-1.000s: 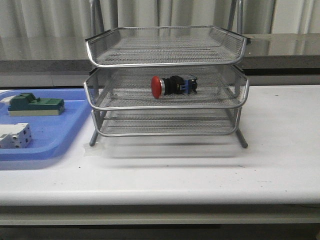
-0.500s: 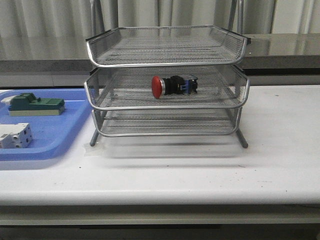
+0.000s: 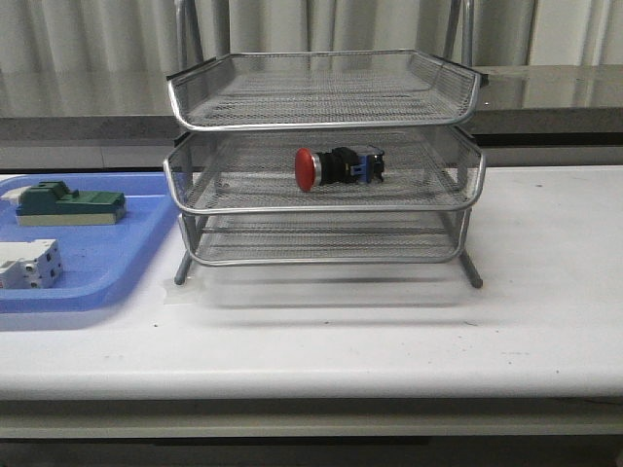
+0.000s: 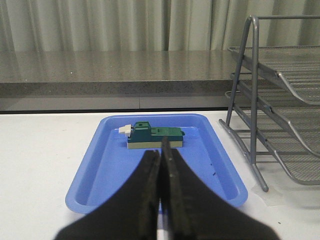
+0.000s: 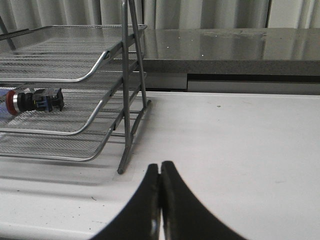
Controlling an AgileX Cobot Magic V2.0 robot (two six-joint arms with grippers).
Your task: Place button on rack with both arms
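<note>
No movement noted since the earlier frames, except the left tool lowering slightly. Left tool (image 4: 161, 187) closed to a narrow slit, holding nothing, aimed at the blue tray (image 4: 100, 172) with its green block (image 4: 152, 136). Right tool (image 5: 160, 200) likewise pinched shut and empty, well above the worktop (image 5: 240, 145). Button (image 3: 338, 166) lying on its side on the middle tier of the rack (image 3: 326, 122), clear of both tools. Placement judged complete. Residual risk: rolling on the mesh if the rack were knocked.

The blue tray (image 3: 97, 263) is cut off at the front view's left edge (with its white block (image 3: 29, 265)).
</note>
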